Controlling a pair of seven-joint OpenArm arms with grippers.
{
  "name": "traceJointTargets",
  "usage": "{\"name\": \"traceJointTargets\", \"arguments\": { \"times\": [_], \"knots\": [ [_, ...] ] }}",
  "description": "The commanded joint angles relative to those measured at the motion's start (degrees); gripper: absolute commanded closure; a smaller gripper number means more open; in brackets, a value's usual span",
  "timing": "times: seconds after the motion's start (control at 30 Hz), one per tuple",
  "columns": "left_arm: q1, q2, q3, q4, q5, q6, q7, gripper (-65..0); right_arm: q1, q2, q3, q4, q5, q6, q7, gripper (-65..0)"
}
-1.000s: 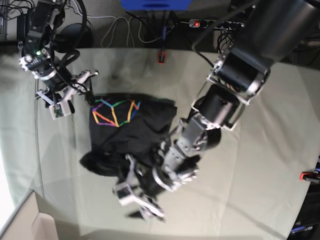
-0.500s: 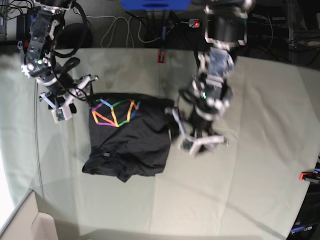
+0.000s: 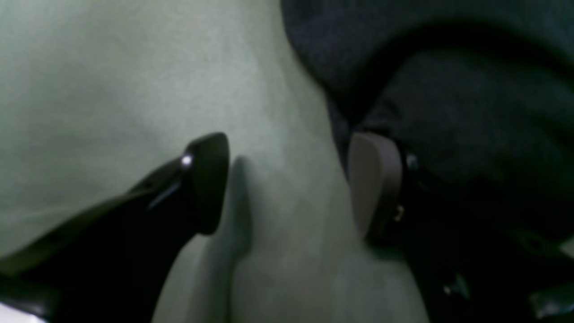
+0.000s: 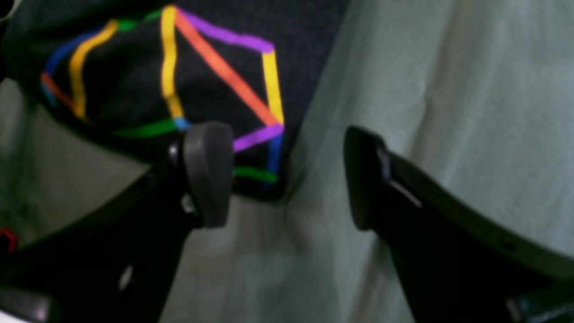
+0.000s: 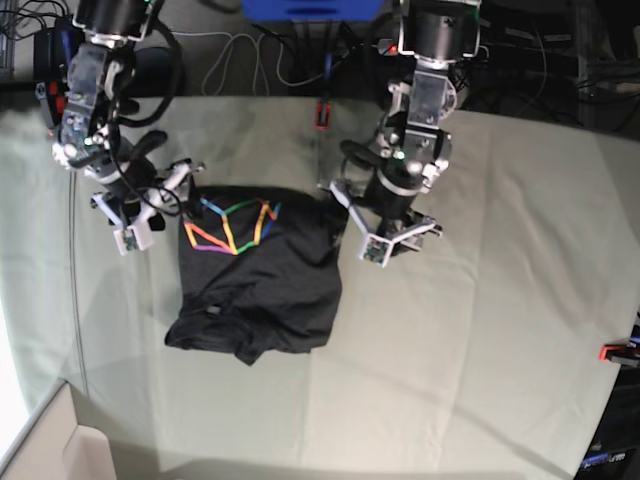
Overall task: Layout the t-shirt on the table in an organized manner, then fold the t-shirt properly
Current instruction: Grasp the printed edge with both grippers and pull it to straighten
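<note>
The charcoal-black t-shirt (image 5: 262, 285) lies in a rumpled, roughly square heap on the table (image 5: 500, 330), with its rainbow print (image 5: 232, 225) facing up at the far left corner. My left gripper (image 5: 385, 232) is open and low at the shirt's right edge. In the left wrist view, one finger (image 3: 372, 179) rests against the dark fabric (image 3: 471, 98) and the other (image 3: 206, 179) is over bare cloth. My right gripper (image 5: 155, 205) is open beside the print corner. In the right wrist view its fingers (image 4: 208, 172) straddle the print's corner (image 4: 215, 67), holding nothing.
Red clamps sit at the table's back edge (image 5: 323, 112) and right edge (image 5: 615, 352). Cables and a blue box (image 5: 310, 8) lie behind the table. A cardboard box corner (image 5: 45, 445) is at the front left.
My left arm has swung from the shirt's front edge to its right edge, with nothing in the gripper. The shirt's front now lies flatter. My right gripper has edged toward the print corner.
</note>
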Motion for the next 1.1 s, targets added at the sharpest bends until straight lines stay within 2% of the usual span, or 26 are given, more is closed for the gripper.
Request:
{"name": "traceJointTargets", "arguments": {
  "times": [0.0,0.17,0.37,0.47,0.53,0.6,0.8,0.87,0.97,1.07],
  "knots": [
    [-0.18,0.40,0.26,0.72,-0.73,0.08,-1.09,-40.8,0.70,0.68,0.15,0.53,0.75,0.34,1.19,-39.4],
    [1.14,0.40,0.35,0.72,-1.17,-0.10,-1.09,-39.9,0.70,0.68,0.15,0.18,0.75,0.34,1.19,-39.2],
    [2.19,0.40,4.04,0.64,-1.26,-0.01,-1.27,-21.6,0.70,0.33,-1.61,-2.90,1.01,0.34,1.19,-39.1],
    [2.19,0.40,5.19,0.64,-1.26,-0.01,-1.45,-17.1,0.61,0.33,-3.11,-3.16,1.01,0.34,1.19,-38.5],
    [2.19,0.40,5.27,0.64,-1.26,-0.01,-1.45,-15.4,0.44,0.33,-3.90,-3.16,1.01,0.34,1.19,-34.7],
    [2.19,0.40,5.01,0.64,-1.26,-0.01,-1.45,-15.1,0.44,0.24,-4.34,-3.25,1.01,0.34,1.19,-28.1],
    [3.33,0.40,4.92,1.16,-1.26,-0.01,-1.53,-14.7,0.44,0.51,-4.07,-3.08,1.01,0.34,1.19,0.0],
    [4.04,0.40,4.92,3.54,-1.35,-0.10,-1.53,-11.5,-0.62,0.59,-3.90,-2.81,1.01,0.34,1.11,0.0],
    [5.62,0.40,5.01,7.05,-1.35,-0.01,-1.27,-1.0,-2.55,1.65,-4.25,-0.26,1.10,0.34,1.19,0.0],
    [6.76,0.40,5.27,8.99,-1.35,0.08,-1.18,-0.6,-4.57,1.47,-3.90,3.08,1.01,0.34,1.19,0.0]
  ]
}}
